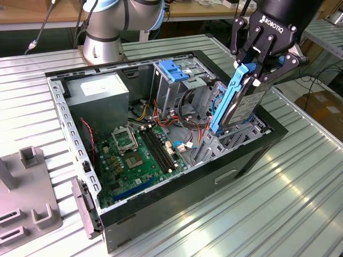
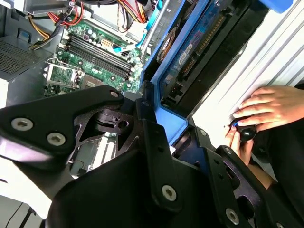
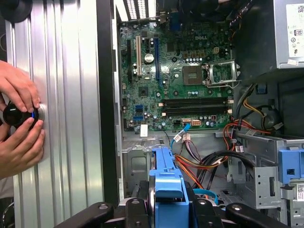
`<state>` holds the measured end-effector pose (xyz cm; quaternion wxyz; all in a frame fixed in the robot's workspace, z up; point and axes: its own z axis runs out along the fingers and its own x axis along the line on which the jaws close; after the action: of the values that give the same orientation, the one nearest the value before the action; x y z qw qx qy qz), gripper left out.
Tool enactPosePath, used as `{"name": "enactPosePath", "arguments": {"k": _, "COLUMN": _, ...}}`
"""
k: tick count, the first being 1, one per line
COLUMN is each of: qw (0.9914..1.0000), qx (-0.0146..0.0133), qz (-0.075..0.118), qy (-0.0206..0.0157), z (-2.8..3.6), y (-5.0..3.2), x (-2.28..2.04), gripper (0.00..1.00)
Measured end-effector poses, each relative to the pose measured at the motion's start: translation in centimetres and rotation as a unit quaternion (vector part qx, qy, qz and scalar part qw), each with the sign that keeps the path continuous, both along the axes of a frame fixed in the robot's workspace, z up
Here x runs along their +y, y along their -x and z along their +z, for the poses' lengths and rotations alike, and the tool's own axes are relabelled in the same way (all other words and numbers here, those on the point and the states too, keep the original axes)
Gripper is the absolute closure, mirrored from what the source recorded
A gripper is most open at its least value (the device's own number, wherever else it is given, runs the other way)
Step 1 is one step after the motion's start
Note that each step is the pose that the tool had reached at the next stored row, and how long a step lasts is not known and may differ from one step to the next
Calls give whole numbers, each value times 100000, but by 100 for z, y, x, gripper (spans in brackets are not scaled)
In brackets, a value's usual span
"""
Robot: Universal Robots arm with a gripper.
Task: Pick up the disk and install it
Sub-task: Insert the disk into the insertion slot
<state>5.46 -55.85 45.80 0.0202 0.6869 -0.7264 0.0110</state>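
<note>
The jaws hold the one disk (image 1: 249, 104) tight. It hangs tilted between them, its low end dipping into the one open computer box (image 1: 161, 201). Beside the box, two hands (image 3: 19, 147) touch one black knob (image 3: 13, 115) on the counter (image 3: 66, 95).

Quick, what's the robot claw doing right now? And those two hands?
Gripper: closed, holding the disk over the open computer case.
Person's hands: both around a black knob.
</note>
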Motion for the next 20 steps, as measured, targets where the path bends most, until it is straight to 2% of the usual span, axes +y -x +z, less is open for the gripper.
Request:
{"name": "enactPosePath", "arguments": {"k": 3, "qw": 100000, "qx": -2, "qz": 12, "qy": -6, "z": -9, "y": -8, "x": -3, "gripper": 63}}
{"name": "enactPosePath", "arguments": {"k": 7, "qw": 100000, "qx": -1, "qz": 21, "qy": -9, "z": -15, "y": -62, "x": -3, "gripper": 63}}
{"name": "enactPosePath", "arguments": {"k": 11, "qw": 99987, "qx": 2, "qz": 1610, "qy": 0, "z": -23, "y": -65, "x": -3, "gripper": 63}}
{"name": "enactPosePath", "arguments": {"k": 20, "qw": 99985, "qx": -2, "qz": 1739, "qy": -15, "z": -62, "y": -88, "x": -1, "gripper": 63}}
